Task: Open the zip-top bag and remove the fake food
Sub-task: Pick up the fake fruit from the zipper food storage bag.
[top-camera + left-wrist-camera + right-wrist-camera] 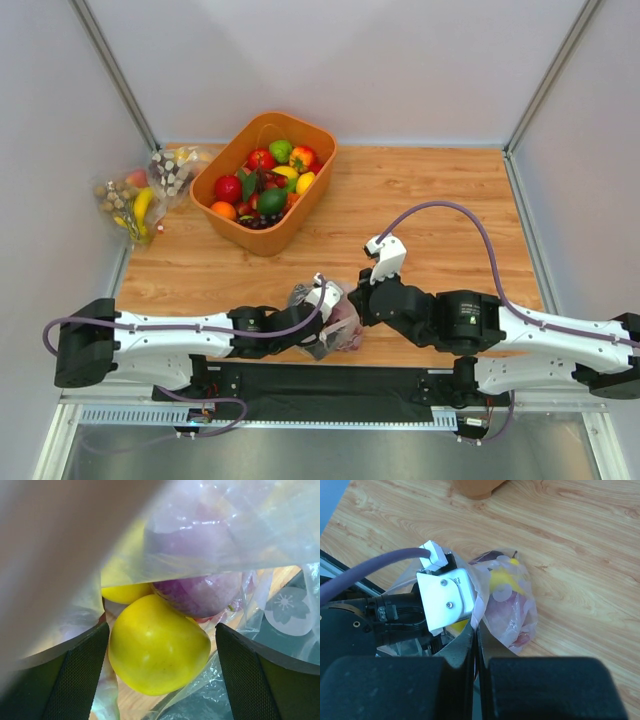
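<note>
Zip-top bag (340, 325) lies on your worktop (450, 200), your left hand (161, 635) spread around a yellow fruit (157, 655) inside. Your right hand (476, 634) pinches its film.

No legible text, brand or number in any view; sole mark: pale blossom emblem (287, 611) printed on zip-top bag (225, 530) film.
</note>
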Motion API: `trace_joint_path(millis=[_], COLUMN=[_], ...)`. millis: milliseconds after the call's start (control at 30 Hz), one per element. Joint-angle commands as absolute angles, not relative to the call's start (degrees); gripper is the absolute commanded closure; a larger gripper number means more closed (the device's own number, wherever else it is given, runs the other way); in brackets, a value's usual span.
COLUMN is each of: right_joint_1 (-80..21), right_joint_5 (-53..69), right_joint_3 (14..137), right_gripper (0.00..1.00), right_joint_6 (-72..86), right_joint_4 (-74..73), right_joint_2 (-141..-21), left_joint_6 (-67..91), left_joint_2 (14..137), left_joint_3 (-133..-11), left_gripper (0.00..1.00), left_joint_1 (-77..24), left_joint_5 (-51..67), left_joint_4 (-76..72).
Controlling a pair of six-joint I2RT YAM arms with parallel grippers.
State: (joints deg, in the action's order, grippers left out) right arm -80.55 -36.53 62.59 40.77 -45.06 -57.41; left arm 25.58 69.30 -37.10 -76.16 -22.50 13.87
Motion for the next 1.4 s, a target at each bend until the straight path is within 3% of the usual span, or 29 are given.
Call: trace_joint_path(millis=[0,200,733,833,933,967,1033,1067,1133,1233,1367], right_joint_1=[-80.6,-80.6,-80.7,-80.8,-80.7,-80.8,-80.8,-80.8,-80.7,-80.8,-80.8], right_joint_5=[-37.7,-36.7,-36.1,-36.1,-36.2,-36.2,-36.4,-36.5,-36.6,-37.0,-37.6], right_joint_3=[63.2,63.3,62.9,62.7,62.4,62.3,62.1,62.0,61.9,61.7,61.3], right_gripper=[1.0,1.0,1.0,1.0,1.0,1.0,1.0,1.0,1.0,1.0,1.0], right_joint_6=[41.7,41.7,41.7,41.8,41.9,42.0,42.2,42.3,42.4,42.6,43.0], right_joint_4=[-41.1,-40.3,-40.2,-40.0,-40.0,-40.0,-40.1,-40.3,-40.5,-40.7,-41.0], right_joint_2=[-54.6,-54.8,-55.3,-55.2,-55.0,-54.9,-54.8,-54.8,-54.8,-54.6,-54.2], left_joint_6=[30.5,33.4,39.3,39.8,40.2,40.3,40.1,40.1,39.7,39.0,37.9], left_joint_2=[65.8,61.2,75.1,76.2,76.3,75.8,75.0,73.8,71.2,66.6,60.8], left_joint_3=[-33.6,-32.4,-40.9,-41.6,-41.3,-41.1,-41.0,-41.0,-41.7,-43.3,-44.5], left_gripper=[0.05,0.04,0.06,0.15,0.35,0.48,0.6,0.74,0.89,1.0,1.0], left_joint_1=[-75.8,-74.9,-74.4,-74.4,-74.4,-74.4,-74.4,-74.4,-74.4,-74.4,-74.4], left_joint_5=[-25.7,-26.7,-30.7,-29.4,-27.4,-27.1,-26.3,-26.1,-25.6,-25.5,-25.0], left_joint_4=[16.8,16.3,32.7,34.5,34.6,34.7,34.8,35.2,35.7,37.3,37.5])
